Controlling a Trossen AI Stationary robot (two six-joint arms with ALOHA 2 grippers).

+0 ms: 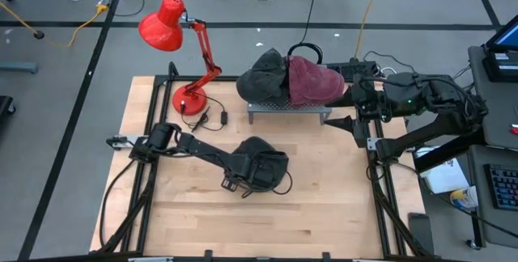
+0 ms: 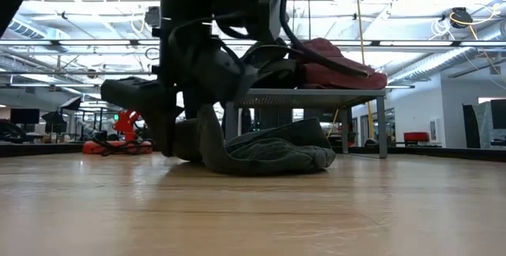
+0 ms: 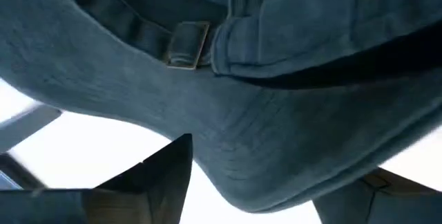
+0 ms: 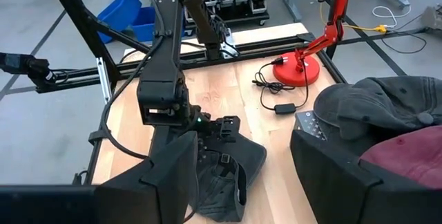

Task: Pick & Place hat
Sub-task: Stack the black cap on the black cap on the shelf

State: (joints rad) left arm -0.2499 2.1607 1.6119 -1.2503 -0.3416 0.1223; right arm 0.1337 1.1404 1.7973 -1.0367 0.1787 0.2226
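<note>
A dark grey hat (image 1: 267,165) lies crumpled on the wooden bench (image 1: 324,205), in front of a small metal rack (image 1: 287,110). On the rack rest a second dark hat (image 1: 263,74) and a maroon hat (image 1: 312,82), touching.

Two dark, boxy-jointed arms trail black cables; the right arm (image 1: 429,100) shows a small green light.

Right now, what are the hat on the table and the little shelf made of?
The dark hat looks like soft washed cotton cloth: it sags in folds, with stitched seams and a metal-looking strap buckle. The little shelf looks like grey metal, matte, with thin straight legs. Both are guesses from looks.
</note>
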